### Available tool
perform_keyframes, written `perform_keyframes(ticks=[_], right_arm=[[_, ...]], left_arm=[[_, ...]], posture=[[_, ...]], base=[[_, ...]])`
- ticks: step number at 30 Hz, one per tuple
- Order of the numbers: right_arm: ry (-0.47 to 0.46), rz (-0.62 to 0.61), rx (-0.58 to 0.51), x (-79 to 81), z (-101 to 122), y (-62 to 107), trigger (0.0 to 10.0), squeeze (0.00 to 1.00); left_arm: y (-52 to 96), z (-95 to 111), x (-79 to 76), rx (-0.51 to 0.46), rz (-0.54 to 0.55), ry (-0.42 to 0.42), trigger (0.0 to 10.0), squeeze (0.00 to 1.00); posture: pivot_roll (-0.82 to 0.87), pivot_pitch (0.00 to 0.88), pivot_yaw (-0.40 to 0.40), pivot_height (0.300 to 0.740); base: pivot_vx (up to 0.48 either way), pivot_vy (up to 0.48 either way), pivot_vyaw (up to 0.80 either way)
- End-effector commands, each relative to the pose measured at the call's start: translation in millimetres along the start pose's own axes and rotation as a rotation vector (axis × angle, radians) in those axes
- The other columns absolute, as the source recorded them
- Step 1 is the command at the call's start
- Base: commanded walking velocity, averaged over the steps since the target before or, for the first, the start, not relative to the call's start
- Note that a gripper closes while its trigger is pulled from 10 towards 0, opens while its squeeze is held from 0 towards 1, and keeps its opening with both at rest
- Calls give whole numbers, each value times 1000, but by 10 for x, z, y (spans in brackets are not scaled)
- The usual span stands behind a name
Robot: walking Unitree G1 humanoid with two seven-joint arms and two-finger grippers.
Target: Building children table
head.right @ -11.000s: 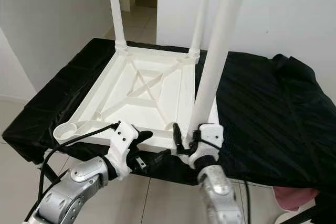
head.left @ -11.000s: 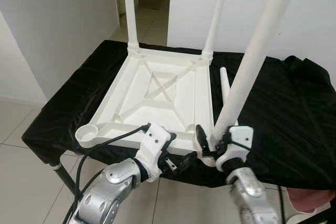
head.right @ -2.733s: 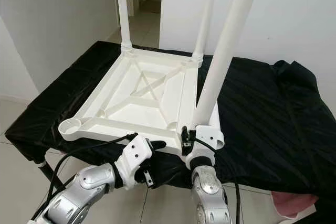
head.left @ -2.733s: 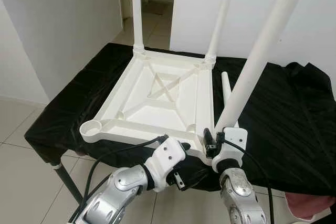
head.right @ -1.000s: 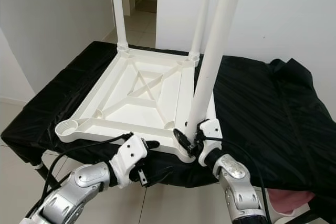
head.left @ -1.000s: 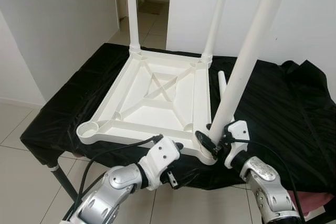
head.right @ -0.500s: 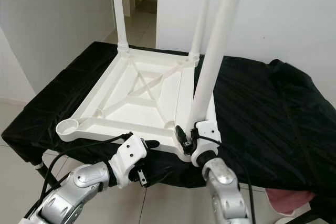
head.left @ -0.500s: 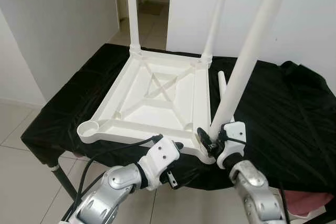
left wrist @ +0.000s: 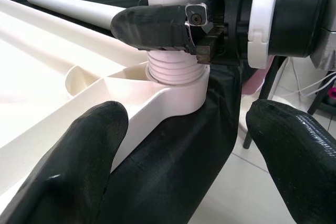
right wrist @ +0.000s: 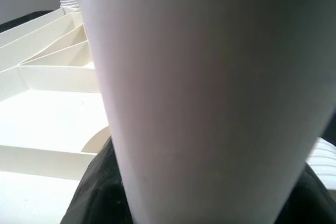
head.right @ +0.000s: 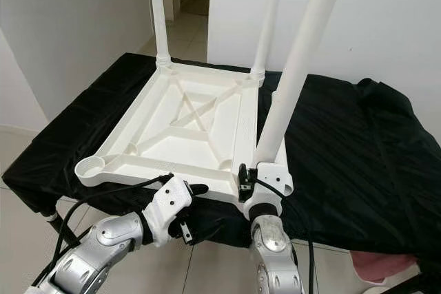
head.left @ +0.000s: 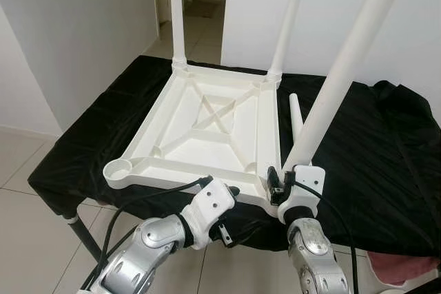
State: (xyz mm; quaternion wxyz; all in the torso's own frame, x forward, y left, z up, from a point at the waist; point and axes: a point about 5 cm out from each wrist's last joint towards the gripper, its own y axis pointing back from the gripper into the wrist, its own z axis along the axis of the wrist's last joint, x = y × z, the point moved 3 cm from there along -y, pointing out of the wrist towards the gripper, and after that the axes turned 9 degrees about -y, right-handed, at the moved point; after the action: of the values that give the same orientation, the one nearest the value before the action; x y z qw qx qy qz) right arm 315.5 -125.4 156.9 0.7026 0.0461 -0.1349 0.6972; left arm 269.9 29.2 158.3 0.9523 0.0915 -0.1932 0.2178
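At the near corner, right end effector (head.left: 281,185) grips leg (head.left: 339,78).

You have bright, even daylight and sharp head views. The white leg (right wrist: 210,98) pressed against the right tool's camera is soft and featureless; shadows stay faint.

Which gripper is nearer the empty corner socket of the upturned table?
Left. The left gripper sits in front of the table's near edge, between the empty socket and the right gripper; the right gripper clamps the opposite near-corner leg.
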Motion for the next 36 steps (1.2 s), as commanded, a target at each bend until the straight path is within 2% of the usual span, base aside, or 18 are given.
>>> perform_keyframes(ticks=[1,8,9,14,16,21,22,29,36], right_arm=[[-86,-24,66,25,-153,57,10000,0],[-73,-19,40,39,-113,49,10000,0],[-65,3,31,47,-97,38,10000,1000],[-60,44,18,62,-72,33,10000,1000],[-58,94,2,65,-38,63,10000,1000],[-50,133,-9,53,-9,107,10000,1000],[-32,148,-12,18,0,160,10000,0],[-11,132,-32,-119,22,261,10000,0],[9,117,5,-254,-66,436,10000,0]], left_arm=[[13,-42,-29,10,-14,17,10000,0],[24,-49,-23,8,-1,31,10000,0],[27,-49,-20,6,2,19,10000,0],[26,-48,20,5,33,12,10000,0],[35,-63,70,14,101,21,10000,0],[50,-84,53,19,113,26,10000,0],[57,-93,49,20,124,17,10000,0],[76,-107,111,23,161,-17,10000,0],[151,-182,326,66,231,-83,10000,0]], posture=[[-8,97,-11,740],[-9,91,-12,740],[-6,87,-16,740],[-1,83,-21,740],[-2,79,-26,740],[-3,79,-28,740],[-6,76,-30,740],[-9,72,-31,740],[-19,67,-16,740]], base=[[0,0,0],[0,0,0],[0,0,0],[0,0,0],[0,0,0],[0,0,0],[0,0,0],[0,0,0],[0,0,0]])
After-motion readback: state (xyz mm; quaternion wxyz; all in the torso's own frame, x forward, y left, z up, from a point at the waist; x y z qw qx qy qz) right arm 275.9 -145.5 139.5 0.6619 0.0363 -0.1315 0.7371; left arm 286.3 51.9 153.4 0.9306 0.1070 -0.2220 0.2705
